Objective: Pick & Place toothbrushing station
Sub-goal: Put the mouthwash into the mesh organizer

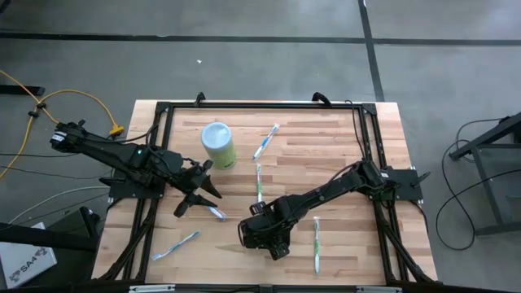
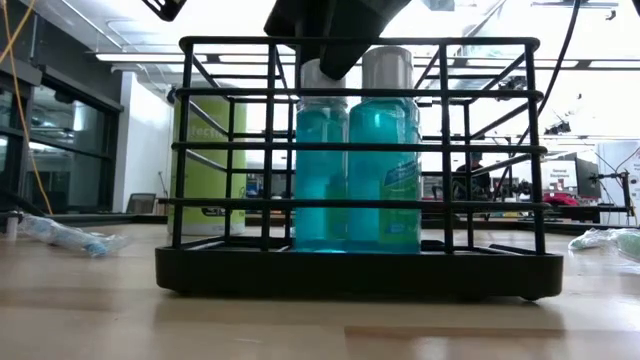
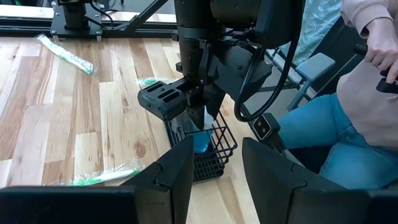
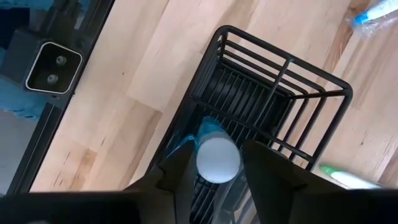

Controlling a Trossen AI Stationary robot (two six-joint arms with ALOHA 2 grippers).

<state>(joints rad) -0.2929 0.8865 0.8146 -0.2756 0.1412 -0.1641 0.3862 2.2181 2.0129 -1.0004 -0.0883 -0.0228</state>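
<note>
**Right arm over the toothbrushing station on a wooden counter**

On the counter [image 1: 342, 146], near its front middle, stands the toothbrushing station [image 2: 358, 272], a black wire rack holding blue bottles [image 2: 322, 170]. The right gripper [image 4: 214, 165] hangs directly above it, fingers straddling a white cap [image 4: 217, 158]; grasping or released, I cannot tell. The left gripper [image 3: 214, 155] waits left of centre, fingers released.

Person [image 3: 367, 93] — cut off at frame edge

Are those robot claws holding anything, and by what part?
Left end effector: nothing, its fingers open. Right end effector straddles the white cap of a blue bottle in the black wire rack; whether it actually grips the cap cannot be told.
</note>
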